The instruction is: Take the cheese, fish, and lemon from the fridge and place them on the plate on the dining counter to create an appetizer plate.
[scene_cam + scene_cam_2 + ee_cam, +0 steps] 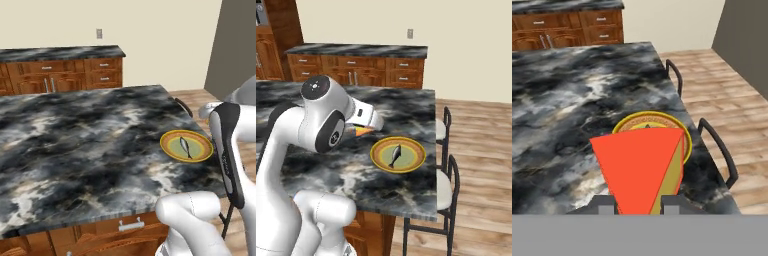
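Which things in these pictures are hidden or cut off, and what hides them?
- Fish: in the hand view, the held cheese covers it.
- Plate: hand view, mostly behind the cheese; only the rim shows.
- Gripper: in the right base view, the arm hides it and most of the cheese; only an orange tip shows.

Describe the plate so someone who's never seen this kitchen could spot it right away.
Find the big marbled black-and-white dining counter over brown cabinets, then look near its edge by the two dark stools. The plate is round, yellow-green in the middle with orange and yellow rim rings, and a small grey fish lies on it.
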### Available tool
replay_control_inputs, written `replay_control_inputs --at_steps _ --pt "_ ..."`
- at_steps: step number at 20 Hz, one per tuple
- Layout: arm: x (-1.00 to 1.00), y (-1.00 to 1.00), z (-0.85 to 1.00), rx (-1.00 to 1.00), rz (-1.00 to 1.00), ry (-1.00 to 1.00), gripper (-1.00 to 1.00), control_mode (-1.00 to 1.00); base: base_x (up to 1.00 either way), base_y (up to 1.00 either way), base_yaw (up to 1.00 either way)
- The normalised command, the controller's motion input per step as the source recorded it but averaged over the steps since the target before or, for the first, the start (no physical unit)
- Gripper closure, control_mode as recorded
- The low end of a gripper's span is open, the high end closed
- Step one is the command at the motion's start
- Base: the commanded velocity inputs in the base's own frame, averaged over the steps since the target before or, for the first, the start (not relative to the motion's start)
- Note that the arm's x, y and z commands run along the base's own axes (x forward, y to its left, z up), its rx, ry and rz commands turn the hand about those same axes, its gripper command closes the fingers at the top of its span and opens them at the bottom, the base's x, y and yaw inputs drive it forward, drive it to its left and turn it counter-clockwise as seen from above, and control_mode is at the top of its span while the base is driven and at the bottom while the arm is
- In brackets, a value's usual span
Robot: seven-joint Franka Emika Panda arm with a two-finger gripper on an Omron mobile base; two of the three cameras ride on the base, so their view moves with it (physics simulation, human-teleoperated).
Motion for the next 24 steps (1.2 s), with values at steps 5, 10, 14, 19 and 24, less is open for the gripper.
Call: replay_control_inputs --at_steps 5,10,14,19,24 --pt "0.76 -0.67 -0.83 0.03 0.03 0.11 1.00 -1.00 0.00 0.00 0.00" --pt "0.74 -0.44 -0.82 0.00 0.00 0.01 1.00 -1.00 0.00 0.00 0.00" --pt "0.83 -0.35 -0.66 0.00 0.00 0.00 1.00 -1.00 0.00 0.00 0.00" --pt "0.78 -0.34 -0.58 0.00 0.00 0.00 1.00 -1.00 0.00 0.00 0.00" --pt "0.48 -0.17 -0.55 0.00 0.00 0.00 1.00 -1.00 0.00 0.00 0.00"
